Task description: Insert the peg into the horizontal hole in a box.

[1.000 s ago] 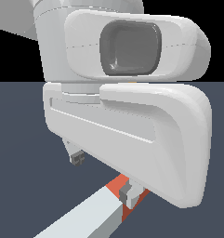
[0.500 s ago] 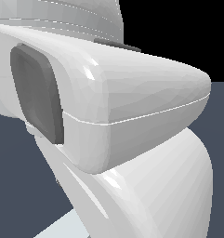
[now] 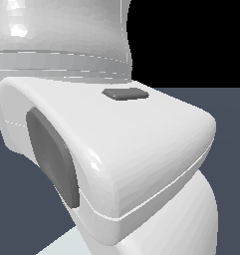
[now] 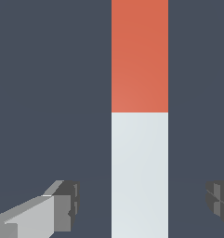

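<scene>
In the wrist view the peg (image 4: 139, 116) lies on the dark floor, a long square bar with a red-orange end (image 4: 139, 56) and a pale grey-white remainder (image 4: 139, 176). My gripper (image 4: 141, 202) is open and straddles the pale part. One grey fingertip (image 4: 64, 207) and the other (image 4: 219, 201) stand on either side, each with a gap to the peg. In the exterior view the white arm (image 3: 116, 149) fills the picture and hides the gripper; a pale sliver (image 3: 59, 244) shows at the lower edge. The box and the hole are out of view.
Dark grey-blue floor (image 4: 48, 93) surrounds the peg in the wrist view. The arm's white link with a grey inset (image 3: 52, 159) blocks nearly all of the exterior view.
In the exterior view the arm has turned and come closer to the camera. It now covers the fingers and the peg's red end that showed a second ago.
</scene>
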`<control>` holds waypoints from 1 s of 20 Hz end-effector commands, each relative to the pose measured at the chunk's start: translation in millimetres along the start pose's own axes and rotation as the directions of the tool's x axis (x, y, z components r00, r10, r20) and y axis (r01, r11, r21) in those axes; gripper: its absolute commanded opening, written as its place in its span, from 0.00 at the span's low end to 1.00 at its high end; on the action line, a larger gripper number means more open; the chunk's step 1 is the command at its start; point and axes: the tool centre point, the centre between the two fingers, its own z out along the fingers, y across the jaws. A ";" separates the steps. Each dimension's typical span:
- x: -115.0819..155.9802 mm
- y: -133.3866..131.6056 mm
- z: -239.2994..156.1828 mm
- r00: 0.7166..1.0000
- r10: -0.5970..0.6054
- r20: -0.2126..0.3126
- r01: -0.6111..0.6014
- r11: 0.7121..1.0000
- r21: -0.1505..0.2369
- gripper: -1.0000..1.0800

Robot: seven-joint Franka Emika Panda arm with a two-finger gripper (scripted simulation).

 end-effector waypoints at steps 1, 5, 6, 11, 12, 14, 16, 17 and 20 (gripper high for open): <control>-0.3 -1.0 13.4 1.000 0.000 0.000 0.000 1.000 0.001 0.96; 0.1 -1.3 29.5 1.000 -0.001 0.000 0.001 1.000 0.001 0.96; 0.2 -1.0 31.6 1.000 -0.001 0.000 0.001 1.000 0.001 0.96; 0.7 -0.5 33.9 1.000 -0.002 0.000 0.002 1.000 0.001 0.00; 0.7 -0.5 33.9 1.000 -0.002 0.000 0.002 1.000 0.001 0.00; 0.7 -0.5 33.9 1.000 -0.002 0.000 0.002 1.000 0.001 0.00; 0.7 -0.5 33.9 1.000 -0.002 0.000 0.002 1.000 0.001 0.00; 0.7 -0.5 33.9 1.000 -0.002 0.000 0.002 1.000 0.001 0.00; 0.4 -0.4 33.7 1.000 -0.002 0.000 0.002 1.000 0.001 0.00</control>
